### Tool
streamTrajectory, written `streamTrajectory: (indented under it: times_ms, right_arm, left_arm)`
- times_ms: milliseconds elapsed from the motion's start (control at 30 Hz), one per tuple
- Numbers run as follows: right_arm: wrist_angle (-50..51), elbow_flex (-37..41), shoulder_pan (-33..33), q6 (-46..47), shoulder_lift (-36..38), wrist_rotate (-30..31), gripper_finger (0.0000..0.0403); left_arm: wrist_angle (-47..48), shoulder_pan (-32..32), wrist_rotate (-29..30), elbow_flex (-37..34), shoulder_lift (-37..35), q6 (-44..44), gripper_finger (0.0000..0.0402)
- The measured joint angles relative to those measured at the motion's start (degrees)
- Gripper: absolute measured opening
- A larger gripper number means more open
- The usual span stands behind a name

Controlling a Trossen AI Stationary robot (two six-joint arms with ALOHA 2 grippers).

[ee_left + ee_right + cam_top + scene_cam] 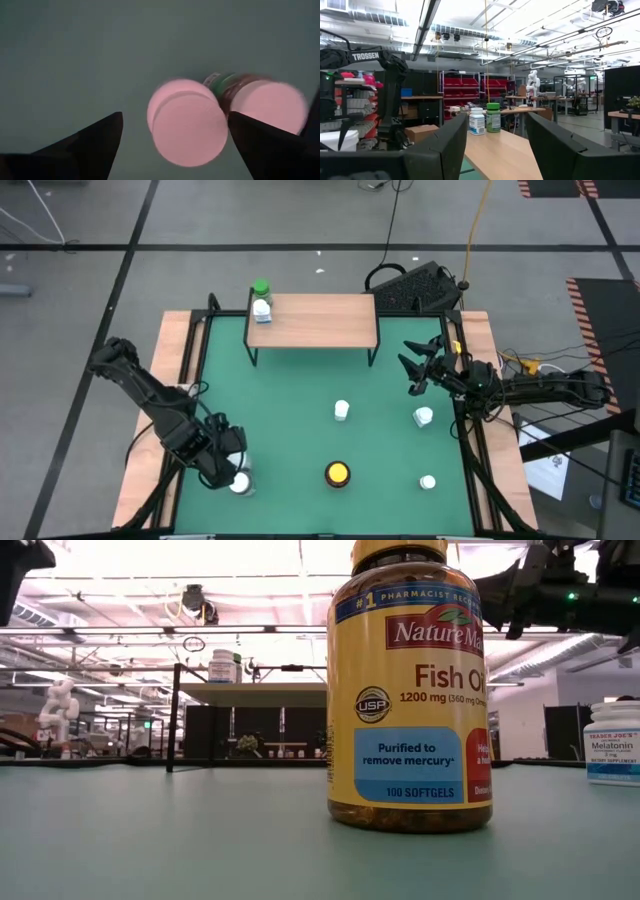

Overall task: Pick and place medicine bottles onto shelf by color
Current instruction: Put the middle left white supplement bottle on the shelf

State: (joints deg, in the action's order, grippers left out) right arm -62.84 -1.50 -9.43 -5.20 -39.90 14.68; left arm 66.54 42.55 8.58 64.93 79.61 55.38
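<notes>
My left gripper (233, 472) hangs open, pointing down, over two white-capped medicine bottles (241, 483) at the table's near left. In the left wrist view its dark fingers (107, 142) stand on either side of the nearer white cap (187, 125). The second cap (272, 105) lies just outside one finger. The shelf (315, 320) stands at the far middle and carries a green-capped bottle (261, 288) and a white bottle (263, 311) at its left end. My right gripper (422, 365) waits open, raised at the table's right side, facing the shelf (502, 147).
Standing on the green mat are an amber bottle with a yellow cap (338, 474) at the near middle and three white bottles (342, 411), (423, 417), (428, 482). The amber bottle (410, 690) fills the low view. Light-wood strips edge the table's left and right sides.
</notes>
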Motion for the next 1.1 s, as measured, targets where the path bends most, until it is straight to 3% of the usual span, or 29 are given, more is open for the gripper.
streamTrajectory:
  times_ms: [200, 433, 700, 1100]
  right_arm:
    - [0.1, 0.0, 0.0, 0.0, 0.0, 0.0, 0.0199]
    - [-0.4, 0.0, 0.0, 0.0, 0.0, 0.0, 0.0199]
    - [-0.6, 0.0, 0.0, 0.8, 0.0, 0.0, 0.0199]
    - [-0.4, 0.0, 0.0, 0.7, 0.0, 0.0, 0.0199]
  left_arm:
    - [-2.8, 0.0, -2.2, -3.9, 0.0, -1.4, 0.0365]
    - [-3.6, -0.7, -2.4, -3.7, 0.0, -4.3, 0.0355]
    - [-2.4, -3.1, -2.6, -3.6, -0.1, -4.3, 0.0236]
    - [5.9, -15.1, -2.7, -3.6, -5.0, -0.1, 0.0247]
